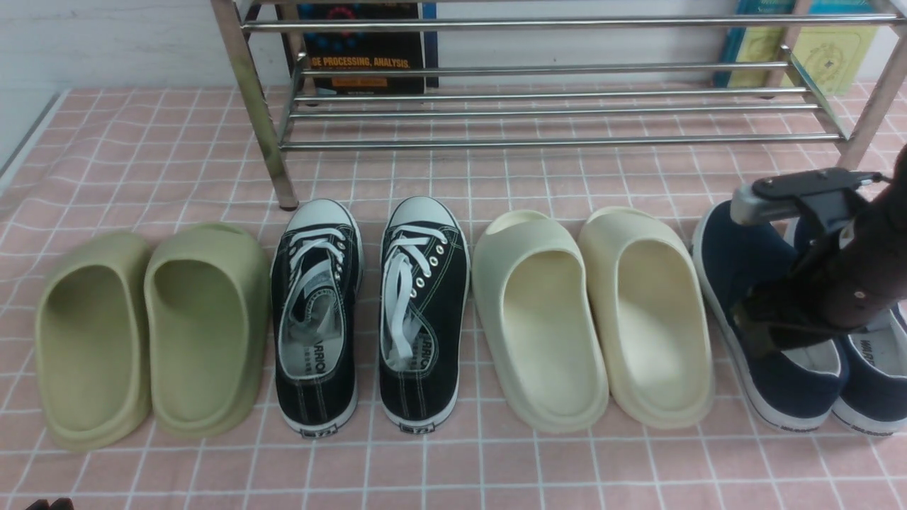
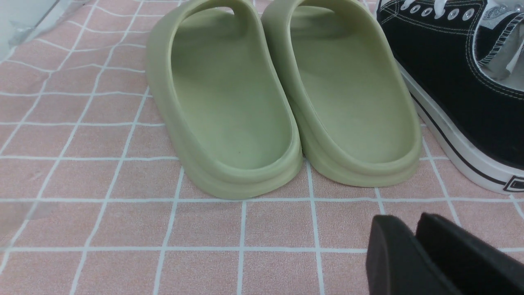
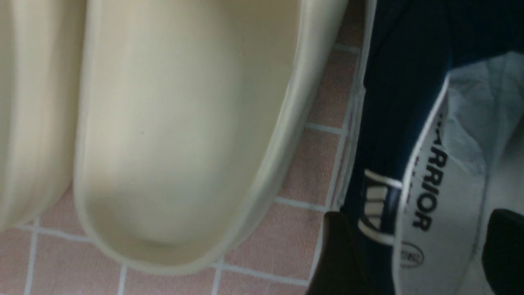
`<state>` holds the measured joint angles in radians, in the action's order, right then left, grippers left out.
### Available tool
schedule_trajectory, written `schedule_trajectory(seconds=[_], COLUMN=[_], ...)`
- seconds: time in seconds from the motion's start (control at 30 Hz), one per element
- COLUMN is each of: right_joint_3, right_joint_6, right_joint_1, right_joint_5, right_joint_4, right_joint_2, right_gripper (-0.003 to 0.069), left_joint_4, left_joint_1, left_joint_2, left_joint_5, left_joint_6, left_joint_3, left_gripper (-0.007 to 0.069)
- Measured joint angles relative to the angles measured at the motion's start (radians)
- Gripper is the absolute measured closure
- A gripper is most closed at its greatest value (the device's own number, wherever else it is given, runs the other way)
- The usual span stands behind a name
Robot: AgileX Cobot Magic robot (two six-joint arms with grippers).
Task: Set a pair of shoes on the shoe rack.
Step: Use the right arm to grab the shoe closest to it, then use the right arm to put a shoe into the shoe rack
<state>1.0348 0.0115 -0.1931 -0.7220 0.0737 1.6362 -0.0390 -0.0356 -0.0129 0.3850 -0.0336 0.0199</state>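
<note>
Right gripper [image 3: 413, 246] is open over the left navy shoe [image 3: 380, 135], fingers spread either side of the shoe's side wall at the opening, one of them over the lining; can't tell if they touch. Nothing clamped. Left gripper [image 2: 409, 229] is well above the floor [image 2: 204, 225] in front of the olive slides [image 2: 229, 90]; fingertips close together, can't tell if fully closed.

Writing: "WARRIOR" on the navy shoe's insole, first letter partly hidden, small oval mark by it. Black sneakers [image 1: 424, 319] show part of the same brand inside. Dark book [image 1: 361, 57] behind the rack [image 1: 560, 144] reads "GE PROCESSING, ANALYSIS,", start cut off.

Navy pair stands on the floor at the right end of the row, beside the cream slides [image 1: 645, 319]. Toes point to the rack, heels this way. Left shoe's long axis runs front to back, toe angled left.
</note>
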Motion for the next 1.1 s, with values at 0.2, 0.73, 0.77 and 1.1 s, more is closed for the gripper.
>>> schedule_trajectory(seconds=[0.2,0.73,0.77,1.1], right_joint_3=[0.001,0.162,0.220,0.748], right_joint_6=[0.000,-0.135,-0.160,-0.194], right_joint_1=[-0.009,-0.009,-0.009,-0.008], right_joint_5=[0.031,-0.090,-0.090,-0.120], right_joint_4=[0.015,-0.014,-0.007,-0.019], right_joint_2=[0.080,-0.064,-0.032,0.364], right_gripper=[0.0622,0.0636,0.0636,0.0636], left_joint_4=[-0.001,-0.001,-0.001,-0.002], left_joint_1=[0.000,0.000,0.000,0.000], left_joint_2=[0.000,0.000,0.000,0.000], left_joint_5=[0.000,0.000,0.000,0.000], left_joint_6=[0.000,0.000,0.000,0.000], left_joint_3=[0.000,0.000,0.000,0.000], left_gripper=[0.0498,0.0498,0.0496,0.0496])
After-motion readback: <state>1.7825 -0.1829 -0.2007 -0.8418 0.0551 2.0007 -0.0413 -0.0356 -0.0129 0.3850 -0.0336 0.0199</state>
